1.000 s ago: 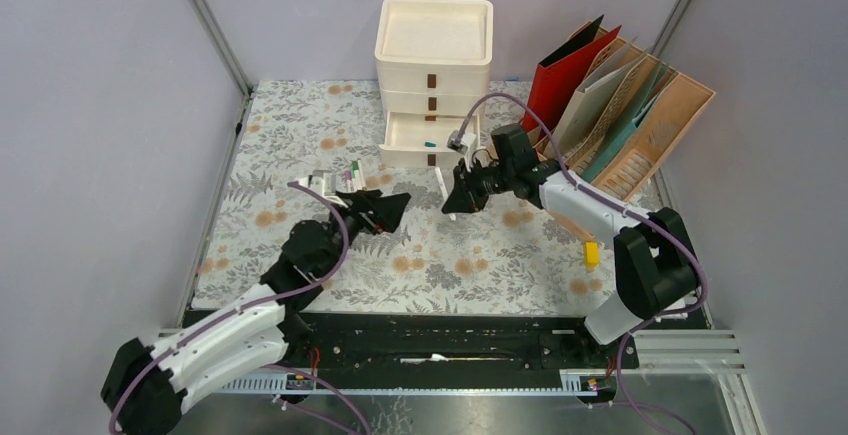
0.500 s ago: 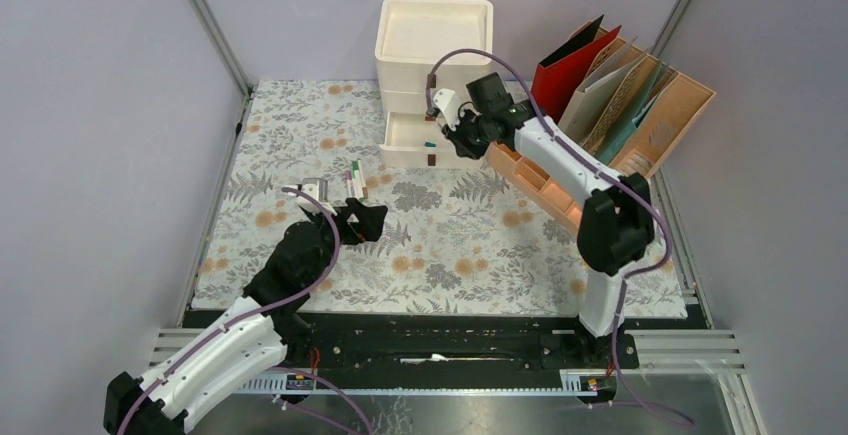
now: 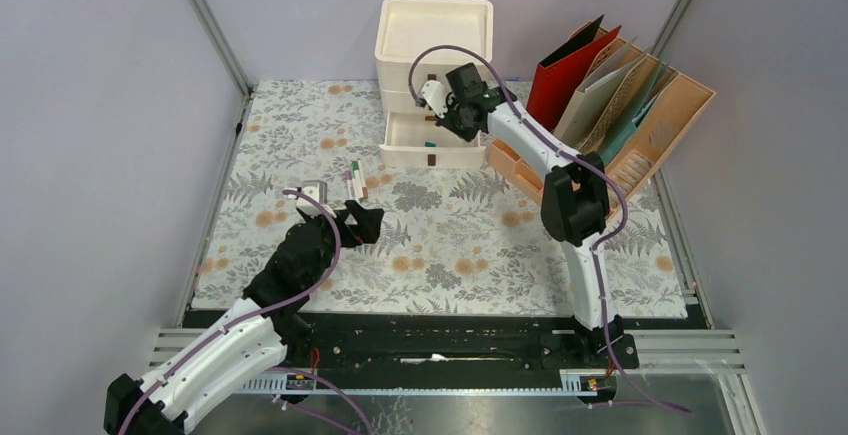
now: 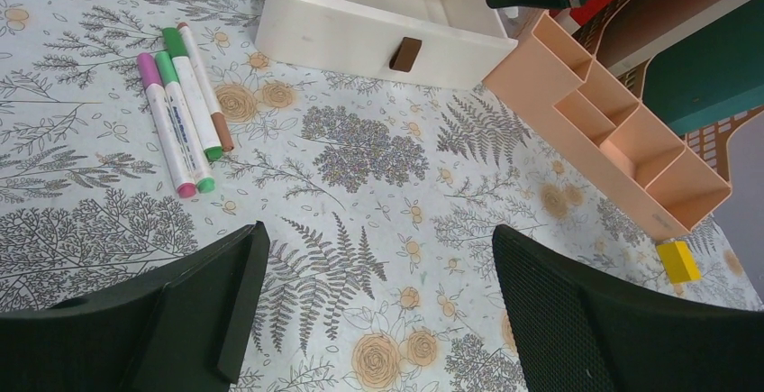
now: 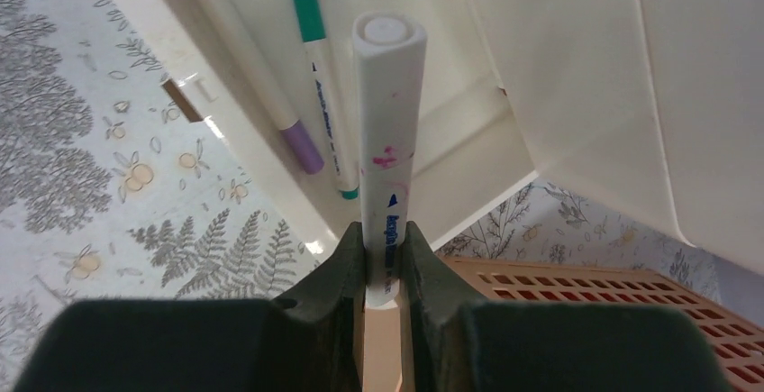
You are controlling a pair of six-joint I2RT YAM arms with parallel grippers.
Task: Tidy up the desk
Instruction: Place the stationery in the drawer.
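Across its top, the desk (image 3: 460,245) is pale, fern-printed.

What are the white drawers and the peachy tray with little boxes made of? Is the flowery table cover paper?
White drawers: probably plastic, smooth and matte, with rounded moulded edges. Peach tray: likely plastic too, thin even walls with a soft sheen. Table cover: looks like printed cloth lying flat, though it could be vinyl; hard to tell.
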